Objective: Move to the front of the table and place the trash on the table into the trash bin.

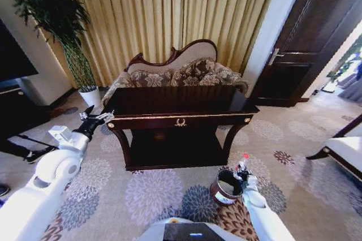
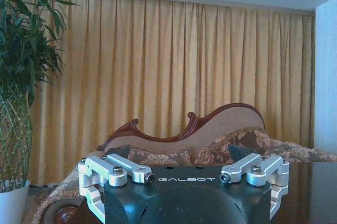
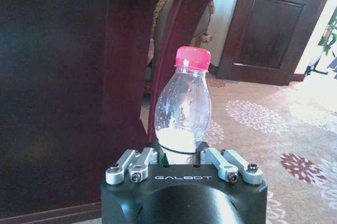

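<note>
The dark glossy table with gold trim stands straight ahead. A clear plastic bottle with a red cap is upright in my right gripper, which is opening around its lower body. In the head view the right gripper and bottle hang low, beside the table's right front leg and just over the far rim of the reddish-brown trash bin on the carpet. My left gripper is raised at the table's left front corner, open and holding nothing.
A carved floral sofa stands behind the table before gold curtains. A tall plant in a white pot is at the back left, a dark cabinet at the left, a dark door at the right and a white seat at the right edge.
</note>
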Controlling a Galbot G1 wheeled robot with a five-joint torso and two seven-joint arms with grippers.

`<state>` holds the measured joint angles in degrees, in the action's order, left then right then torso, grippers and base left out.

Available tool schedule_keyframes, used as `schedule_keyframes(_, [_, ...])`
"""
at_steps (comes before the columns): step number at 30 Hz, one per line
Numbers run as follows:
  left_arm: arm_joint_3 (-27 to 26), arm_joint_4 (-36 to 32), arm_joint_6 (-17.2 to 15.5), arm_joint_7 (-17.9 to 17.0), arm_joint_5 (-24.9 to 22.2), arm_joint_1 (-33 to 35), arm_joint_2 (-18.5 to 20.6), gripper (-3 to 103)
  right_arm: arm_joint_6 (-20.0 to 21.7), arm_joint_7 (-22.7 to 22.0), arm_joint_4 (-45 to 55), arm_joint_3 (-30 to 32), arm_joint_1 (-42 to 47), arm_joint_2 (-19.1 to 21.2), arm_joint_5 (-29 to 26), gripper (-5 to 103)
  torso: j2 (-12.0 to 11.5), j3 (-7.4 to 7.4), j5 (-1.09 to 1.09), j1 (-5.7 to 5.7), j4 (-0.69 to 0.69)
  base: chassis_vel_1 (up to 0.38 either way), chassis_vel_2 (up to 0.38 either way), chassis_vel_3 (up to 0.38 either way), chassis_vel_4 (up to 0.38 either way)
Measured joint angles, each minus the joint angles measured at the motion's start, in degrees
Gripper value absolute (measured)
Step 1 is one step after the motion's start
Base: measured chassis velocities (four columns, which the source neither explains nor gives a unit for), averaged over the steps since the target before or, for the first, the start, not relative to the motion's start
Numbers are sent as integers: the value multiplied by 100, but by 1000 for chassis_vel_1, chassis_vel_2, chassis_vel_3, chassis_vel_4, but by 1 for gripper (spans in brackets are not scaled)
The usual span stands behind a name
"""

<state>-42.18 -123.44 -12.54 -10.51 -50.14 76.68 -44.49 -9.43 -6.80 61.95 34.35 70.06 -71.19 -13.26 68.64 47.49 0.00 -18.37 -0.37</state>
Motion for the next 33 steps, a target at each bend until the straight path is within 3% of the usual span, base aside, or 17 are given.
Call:
schedule_keyframes(1, [0, 0, 0, 0, 0, 0, 0, 100, 0, 0, 0, 0, 0, 0, 0, 31, 0, 0, 0, 0, 0, 0, 0, 0, 0])
schedule_keyframes(9, [-15, -76, 11, 0, -9, 51, 15, 100, -59, 0, 76, 11, 0, -80, 35, 63, 0, 0, 0, 0, -1, 0, 0, 0, 0])
schedule_keyframes(10, [-15, -76, 11, 0, -9, 51, 15, 100, -59, 0, 76, 11, 0, -80, 35, 63, 0, 0, 0, 0, -1, 0, 0, 0, 0])
schedule_keyframes(15, [-37, -84, 47, 0, -21, 72, 31, 100, -98, 0, 116, 36, 3, -89, 34, 86, 0, 0, 0, 0, -1, 0, 0, 0, 0])
schedule_keyframes(17, [-37, -86, 49, 1, -23, 72, 34, 100, -102, 0, 131, 41, 8, -85, 33, 86, 0, 0, 0, 0, -1, 0, 0, 0, 0])
schedule_keyframes(18, [-37, -96, 74, 1, -28, 66, 44, 100, -112, 0, 240, 86, 31, -59, 11, 99, 0, 0, 1, 0, -1, 0, 0, 0, 0])
schedule_keyframes(24, [-35, -128, 81, 0, -34, 55, 37, 100, -112, 0, 740, 176, 164, -32, -193, 100, 0, 0, 1, 0, -1, 0, 0, 0, 0])
schedule_keyframes(28, [-29, -152, 96, -39, -18, 1, -6, 100, -133, -1, 1742, 332, 357, -25, -485, 100, 0, 0, 2, 0, -2, 0, 0, 0, 0])
schedule_keyframes(30, [-14, -216, 98, -74, -8, -22, -38, 100, 42, -1, 2797, 453, 492, 53, -715, 100, 0, 0, -1, 0, 1, 0, 0, 0, 0])
schedule_keyframes(31, [-14, -216, 98, -74, -8, -22, -38, 100, 42, -1, 2797, 453, 492, 53, -715, 100, 0, 0, -1, 0, 1, 0, 0, 0, 0])
schedule_keyframes(33, [15, -246, 99, -83, 15, -23, -80, 100, 429, -2, 3667, 464, 615, 131, -969, 100, 0, 0, -1, 0, 0, 0, 0, 0, 0])
